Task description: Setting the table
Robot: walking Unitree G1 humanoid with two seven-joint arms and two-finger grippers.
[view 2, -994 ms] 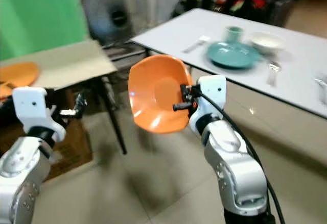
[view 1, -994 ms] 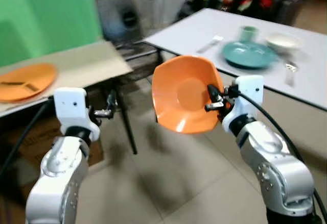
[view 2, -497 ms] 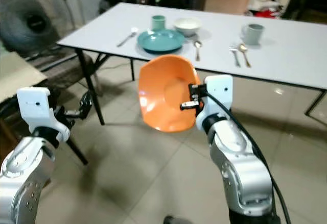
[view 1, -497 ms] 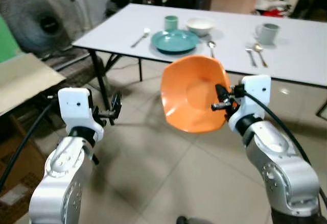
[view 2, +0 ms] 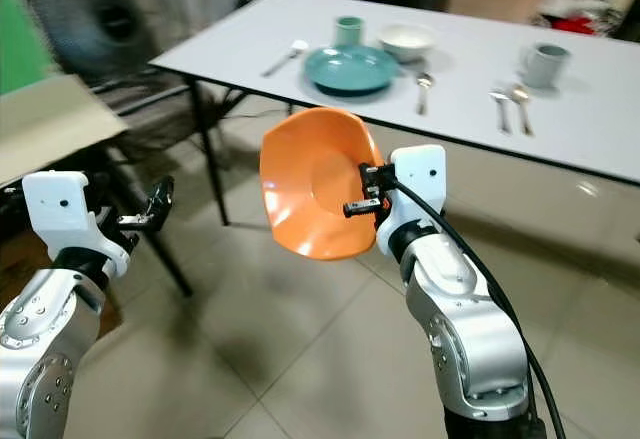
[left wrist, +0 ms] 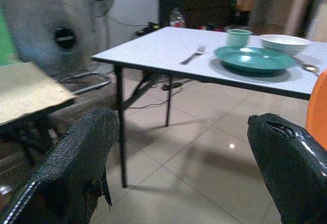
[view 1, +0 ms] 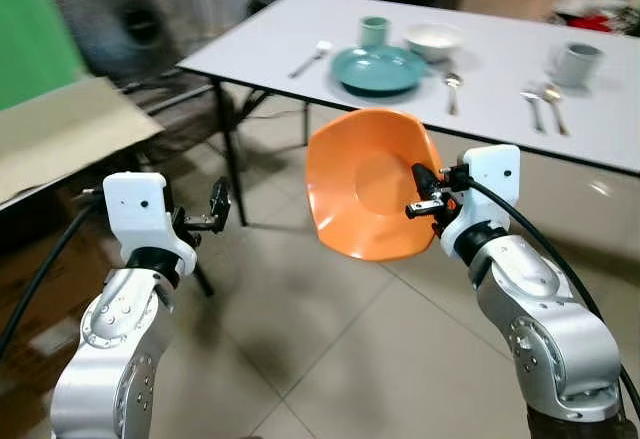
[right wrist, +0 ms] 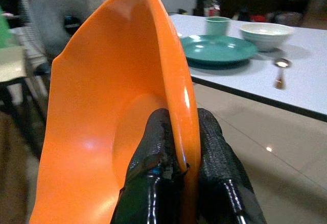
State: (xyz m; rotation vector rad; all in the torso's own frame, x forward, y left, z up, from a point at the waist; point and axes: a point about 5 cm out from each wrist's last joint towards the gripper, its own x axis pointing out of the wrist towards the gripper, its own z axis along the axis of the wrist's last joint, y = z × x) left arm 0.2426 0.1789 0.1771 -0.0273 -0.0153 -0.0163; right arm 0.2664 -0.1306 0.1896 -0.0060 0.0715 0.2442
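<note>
Orange plate (view 1: 366, 183) is hanging on edge, its rim pinched by the right gripper (right wrist: 178, 152), facing left, short of the table's near edge (view 1: 430, 129) straight ahead, while the left gripper (left wrist: 179, 168) is idling spread and empty

The camera has swung back left since half a second ago, so the white worktop (view 1: 480, 69) with its teal plate (view 1: 379, 68) sits further right and higher in view. The green wall (view 1: 30, 39) and tan board (view 1: 60, 139) show more at left. The blurred fan (view 1: 130, 19) is further right.
</note>
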